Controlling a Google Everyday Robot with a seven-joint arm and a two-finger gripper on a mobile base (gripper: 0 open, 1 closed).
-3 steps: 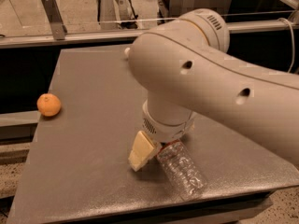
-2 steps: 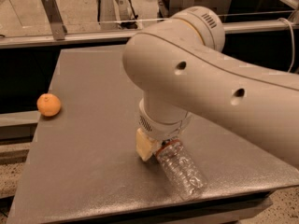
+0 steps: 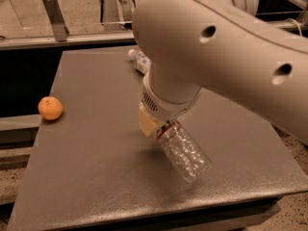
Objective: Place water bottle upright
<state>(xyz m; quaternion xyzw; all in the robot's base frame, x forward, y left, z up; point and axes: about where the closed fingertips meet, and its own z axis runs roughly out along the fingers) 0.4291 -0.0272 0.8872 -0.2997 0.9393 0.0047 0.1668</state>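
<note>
The water bottle (image 3: pixel 182 150) is clear and ribbed, with a red label band near its shoulder. It hangs tilted above the grey table (image 3: pixel 96 167), its base pointing down and to the right, its cap hidden under the arm. My gripper (image 3: pixel 155 124) is at the bottle's neck end, shut on it; one cream-coloured finger (image 3: pixel 148 123) shows to the left of the shoulder. My large white arm (image 3: pixel 216 52) covers the upper right of the view.
An orange (image 3: pixel 50 108) sits at the table's left edge. A shorter bottle with a white-blue label (image 3: pixel 139 59) lies at the back of the table, partly hidden by my arm. A railing runs behind the table.
The bottle has been lifted off the table and now hangs tilted in the gripper. My arm has risen and shifted, uncovering the shorter bottle at the back.
</note>
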